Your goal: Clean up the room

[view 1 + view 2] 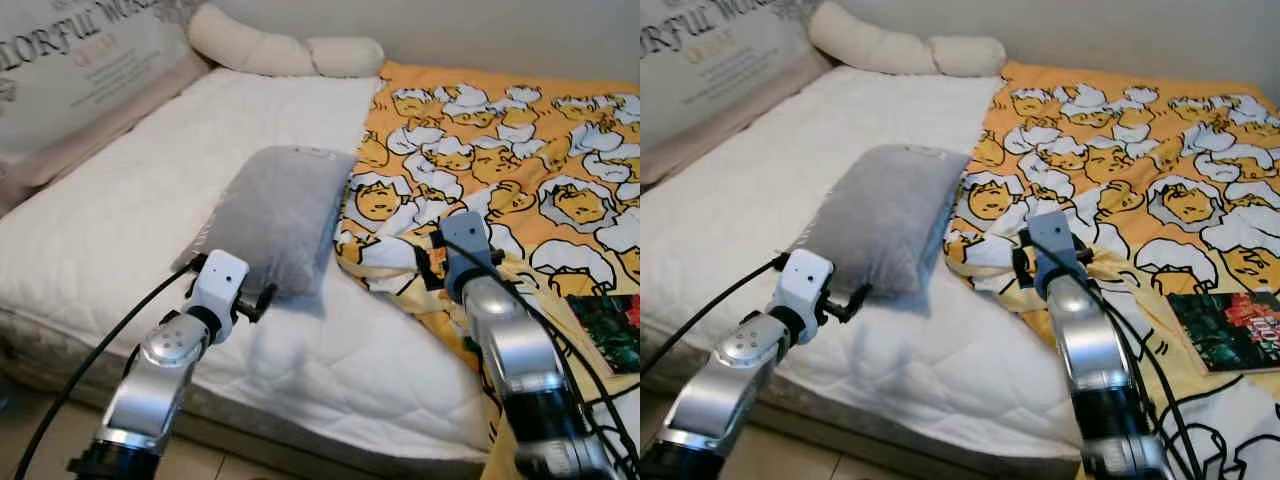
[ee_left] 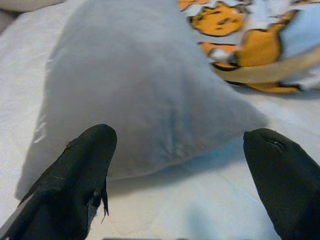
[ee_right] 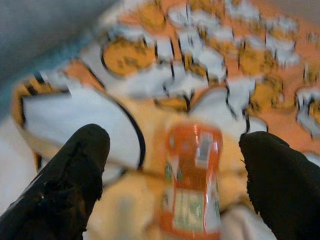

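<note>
A grey pillow (image 1: 275,215) lies on the white mattress (image 1: 120,230), its right edge against an orange cartoon-print blanket (image 1: 500,150). My left gripper (image 2: 180,165) is open just short of the pillow's near edge, fingers (image 2: 80,175) spread wide and holding nothing. My right gripper (image 3: 175,150) is open low over the blanket's folded edge. In the right wrist view a small orange can (image 3: 192,185) with a white and green label lies on the blanket between the open fingers (image 3: 70,175), untouched. From the head views the right wrist (image 1: 465,240) hides the can.
A long cream bolster (image 1: 285,50) lies at the head of the bed. A large printed cushion (image 1: 80,60) leans at the far left. A dark book (image 1: 1230,330) rests on the blanket at the right. The mattress's front edge (image 1: 330,445) meets tiled floor below.
</note>
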Controlling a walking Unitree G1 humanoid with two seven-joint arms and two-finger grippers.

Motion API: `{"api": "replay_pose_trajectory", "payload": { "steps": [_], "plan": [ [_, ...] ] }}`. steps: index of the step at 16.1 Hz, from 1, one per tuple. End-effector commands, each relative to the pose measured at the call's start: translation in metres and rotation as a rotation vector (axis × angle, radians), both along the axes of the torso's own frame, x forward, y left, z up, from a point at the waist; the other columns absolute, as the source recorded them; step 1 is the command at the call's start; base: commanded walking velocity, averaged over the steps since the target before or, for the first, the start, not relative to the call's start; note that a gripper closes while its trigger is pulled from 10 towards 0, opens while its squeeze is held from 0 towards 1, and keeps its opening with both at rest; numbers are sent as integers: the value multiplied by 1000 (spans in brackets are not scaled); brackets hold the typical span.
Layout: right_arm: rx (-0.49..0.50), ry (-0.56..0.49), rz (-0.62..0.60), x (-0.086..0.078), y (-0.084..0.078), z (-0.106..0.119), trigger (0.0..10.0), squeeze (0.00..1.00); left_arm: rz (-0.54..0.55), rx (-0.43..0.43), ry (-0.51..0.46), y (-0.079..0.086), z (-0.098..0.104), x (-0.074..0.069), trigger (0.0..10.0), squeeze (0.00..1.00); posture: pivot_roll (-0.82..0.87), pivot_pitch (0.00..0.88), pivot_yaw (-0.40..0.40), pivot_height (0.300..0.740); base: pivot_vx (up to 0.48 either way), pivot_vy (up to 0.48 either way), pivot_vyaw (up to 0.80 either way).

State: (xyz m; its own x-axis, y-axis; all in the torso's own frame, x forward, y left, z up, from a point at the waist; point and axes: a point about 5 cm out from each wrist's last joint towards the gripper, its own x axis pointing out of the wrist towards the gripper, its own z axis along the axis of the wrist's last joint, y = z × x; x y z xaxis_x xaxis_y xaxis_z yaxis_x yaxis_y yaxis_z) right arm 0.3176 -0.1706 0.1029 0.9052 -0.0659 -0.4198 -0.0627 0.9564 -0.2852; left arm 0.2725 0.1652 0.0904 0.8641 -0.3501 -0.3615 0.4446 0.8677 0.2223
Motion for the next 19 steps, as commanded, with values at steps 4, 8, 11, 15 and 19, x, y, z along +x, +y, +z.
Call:
{"api": "replay_pose_trajectory", "payload": {
  "steps": [4, 8, 11, 15, 19],
  "plan": [
    [-38, 169, -94, 10, -23, -15, 10000, 0, -283, 46, 59, -5, 14, 0, 10000, 0, -14, 0, 33, 740, 0, 0, 0],
    [3, 219, -123, 17, -38, -35, 10000, 0, -378, 46, 94, -8, 17, -4, 10000, 0, -3, 0, 55, 740, 0, 0, 0],
    [123, 241, -153, 20, -46, -45, 9451, 0, -404, 54, 100, -9, 21, -3, 10000, 0, 17, 0, 65, 740, 0, 0, 0],
    [149, 238, -155, 26, -47, -43, 2314, 0, -416, 56, 104, -8, 24, -3, 10000, 0, 17, 0, 63, 740, 0, 0, 0],
    [153, 235, -145, 27, -46, -44, 118, 0, -443, 59, 99, -18, 22, -6, 10000, 0, 19, 0, 54, 740, 0, 0, 0]
  ]
}}
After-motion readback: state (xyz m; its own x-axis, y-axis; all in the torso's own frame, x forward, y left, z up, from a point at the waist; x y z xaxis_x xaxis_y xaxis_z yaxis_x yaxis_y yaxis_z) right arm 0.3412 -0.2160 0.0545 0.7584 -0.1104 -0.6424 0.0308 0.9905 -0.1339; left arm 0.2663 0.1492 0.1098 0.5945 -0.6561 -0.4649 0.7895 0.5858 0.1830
